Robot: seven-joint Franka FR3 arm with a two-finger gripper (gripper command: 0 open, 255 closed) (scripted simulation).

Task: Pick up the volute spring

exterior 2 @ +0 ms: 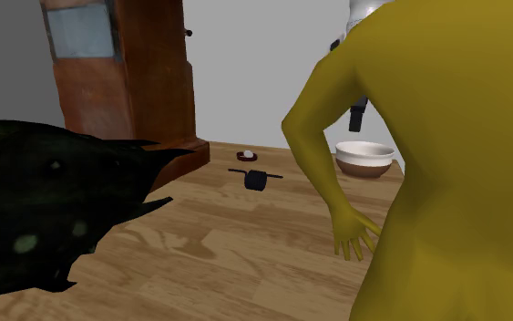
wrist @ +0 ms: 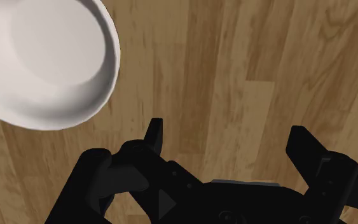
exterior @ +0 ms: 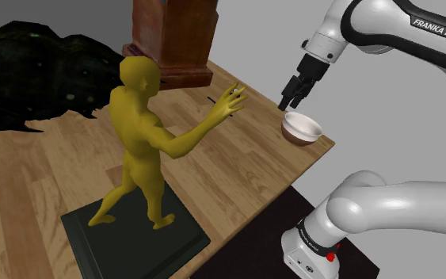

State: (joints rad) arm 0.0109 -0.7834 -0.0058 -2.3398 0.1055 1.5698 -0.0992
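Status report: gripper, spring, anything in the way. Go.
Gripper open, empty, hovering beside the white bowl. Small black spring lies untouched on the wooden table, apart from the gripper. Yellow figure's outstretched hand close to it in the shoulder view.

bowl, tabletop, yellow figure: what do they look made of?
Bowl: smooth white inside, brown outside, with a soft sheen; probably glazed ceramic. Table: wood, going by the plank seams and grain, matte finish. Figure: one flat mustard colour with no texture, so its material cannot be told.
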